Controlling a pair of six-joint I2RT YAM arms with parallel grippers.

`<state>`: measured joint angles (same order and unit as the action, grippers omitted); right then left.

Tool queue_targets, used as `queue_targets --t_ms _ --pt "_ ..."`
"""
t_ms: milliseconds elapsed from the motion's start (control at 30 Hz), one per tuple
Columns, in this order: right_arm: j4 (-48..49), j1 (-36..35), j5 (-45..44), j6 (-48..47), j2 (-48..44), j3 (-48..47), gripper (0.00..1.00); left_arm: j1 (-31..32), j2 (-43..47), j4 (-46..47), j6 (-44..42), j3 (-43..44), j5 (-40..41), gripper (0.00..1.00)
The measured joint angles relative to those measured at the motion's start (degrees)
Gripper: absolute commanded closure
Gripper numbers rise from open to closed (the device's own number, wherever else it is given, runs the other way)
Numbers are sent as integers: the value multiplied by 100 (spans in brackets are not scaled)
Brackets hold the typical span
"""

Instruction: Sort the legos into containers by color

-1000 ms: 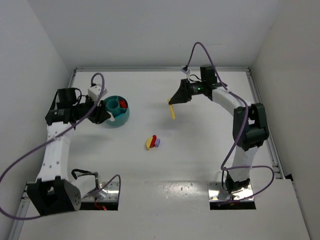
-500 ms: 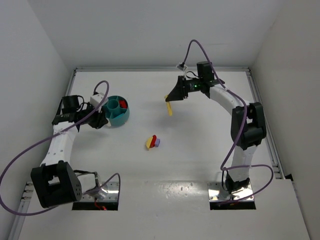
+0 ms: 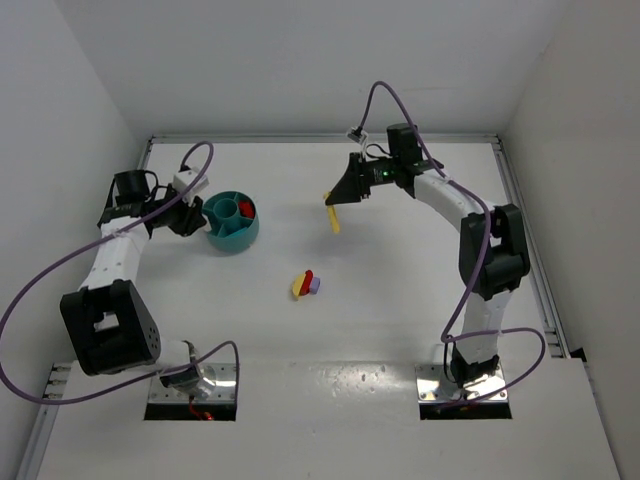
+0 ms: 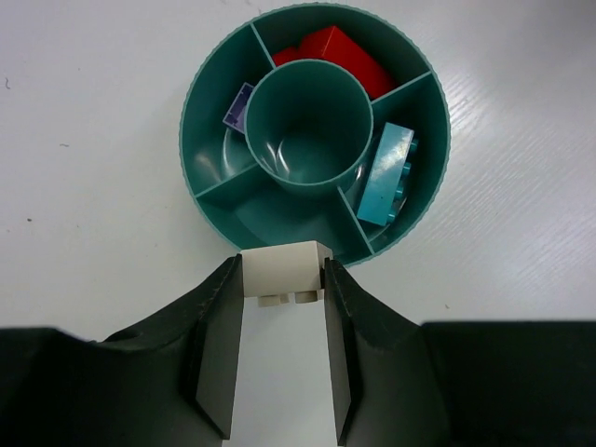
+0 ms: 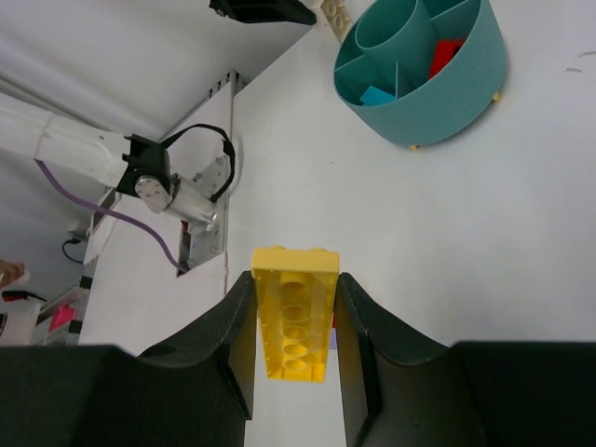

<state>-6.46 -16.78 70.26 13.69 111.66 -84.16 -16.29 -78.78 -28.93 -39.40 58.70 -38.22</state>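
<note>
The round teal bowl (image 3: 233, 240) stands at the left. In the left wrist view (image 4: 279, 219) a red brick (image 4: 337, 54), a lilac brick (image 4: 238, 108) and a teal brick (image 4: 386, 174) each lie in their own compartment; the near compartment and the centre cup are empty. My left gripper (image 3: 191, 217) is shut on a small cream brick (image 4: 282, 271) just outside the bowl's near rim. My right gripper (image 3: 341, 193) is shut on a long yellow brick (image 5: 291, 318) and holds it above the table (image 3: 333, 219). A small pile of yellow, red and lilac bricks (image 3: 305, 284) lies mid-table.
White walls close in the table on the left, back and right. The right wrist view shows the bowl (image 5: 447, 102) far off, the left gripper beside it with the cream brick (image 5: 331, 19), and the left arm's base mount (image 5: 182, 191) at the table edge.
The right gripper has carried the yellow brick a little to the left. The left arm has swung back and left, with its gripper staying beside the bowl.
</note>
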Motion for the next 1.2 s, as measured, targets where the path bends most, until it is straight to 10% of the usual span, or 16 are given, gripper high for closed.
queue_targets --t_ms 367,667,1200 --pt "63 -81 -52 0 85 -55 100 -20 -452 33 -219 175 -251 98" --pt "901 -328 -942 271 302 -284 100 28 -627 -136 -479 186 -361 28" --pt "3646 -1381 -2599 1572 2542 -2511 100 -149 114 560 1377 192 -750 0"
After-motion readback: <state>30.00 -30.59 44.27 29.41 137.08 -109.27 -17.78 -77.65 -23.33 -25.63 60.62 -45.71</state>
